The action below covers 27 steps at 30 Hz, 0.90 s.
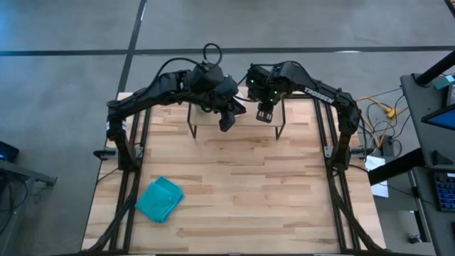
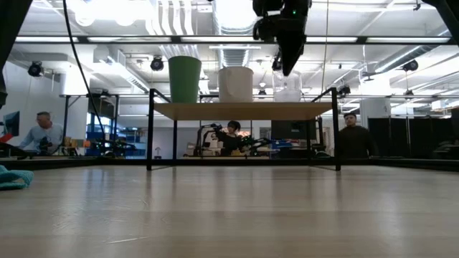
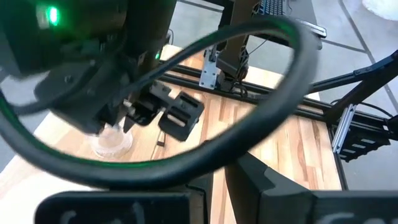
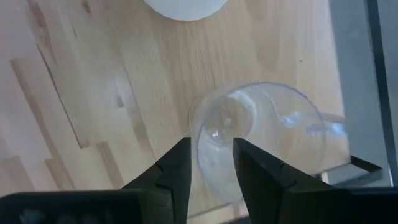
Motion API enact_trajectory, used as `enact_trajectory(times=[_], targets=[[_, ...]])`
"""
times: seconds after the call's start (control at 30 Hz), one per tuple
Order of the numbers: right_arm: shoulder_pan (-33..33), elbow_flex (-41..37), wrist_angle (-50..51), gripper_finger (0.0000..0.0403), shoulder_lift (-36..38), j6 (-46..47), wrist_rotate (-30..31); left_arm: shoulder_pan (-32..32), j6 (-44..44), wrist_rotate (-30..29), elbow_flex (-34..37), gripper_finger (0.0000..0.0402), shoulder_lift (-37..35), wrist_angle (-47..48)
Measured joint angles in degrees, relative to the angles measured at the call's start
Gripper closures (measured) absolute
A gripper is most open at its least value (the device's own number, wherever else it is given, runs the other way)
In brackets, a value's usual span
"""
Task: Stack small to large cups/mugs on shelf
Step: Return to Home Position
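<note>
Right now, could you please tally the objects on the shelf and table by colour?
Green: 1, the cup on the shelf.
White: 1, the mug on the shelf.
Clear: 1, the glass on the shelf.
Teal: 1, the folded cloth on the table.
Total: 4.

Overhead, the arms [image 1: 158, 88] hide most of the shelf [image 1: 247, 115] — the right wrist view crops the white mug [image 4: 183, 7].
</note>
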<state>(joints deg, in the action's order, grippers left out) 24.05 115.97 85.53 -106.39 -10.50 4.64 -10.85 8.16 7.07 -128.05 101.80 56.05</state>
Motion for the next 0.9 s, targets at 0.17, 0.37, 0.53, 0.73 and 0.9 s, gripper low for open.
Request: enact_trajectory(times=[0.17,0.37,0.53,0.73,0.9], targets=[[-0.2,6.8,3.0,0.0291,0.1,1.3,-0.1,0.0,0.0,0.0,0.0,0.0378,-1.0,0.1],[-0.5,15.2,4.4,0.03,0.2,8.5,-0.1,0.0,-0.1,0.0,0.0,0.0378,-3.8,0.3],[-0.5,18.8,3.9,0.0307,2.0,9.3,-0.1,0.0,-0.1,0.0,0.0,0.0378,-5.6,0.4],[-0.5,18.6,4.5,0.0315,6.3,9.0,-0.1,0.0,-0.1,0.0,0.0,0.0378,-8.1,0.7],[-0.5,18.5,4.5,0.0321,10.1,14.0,-0.2,0.0,0.3,0.0,0.0,0.0378,-11.3,4.5]])
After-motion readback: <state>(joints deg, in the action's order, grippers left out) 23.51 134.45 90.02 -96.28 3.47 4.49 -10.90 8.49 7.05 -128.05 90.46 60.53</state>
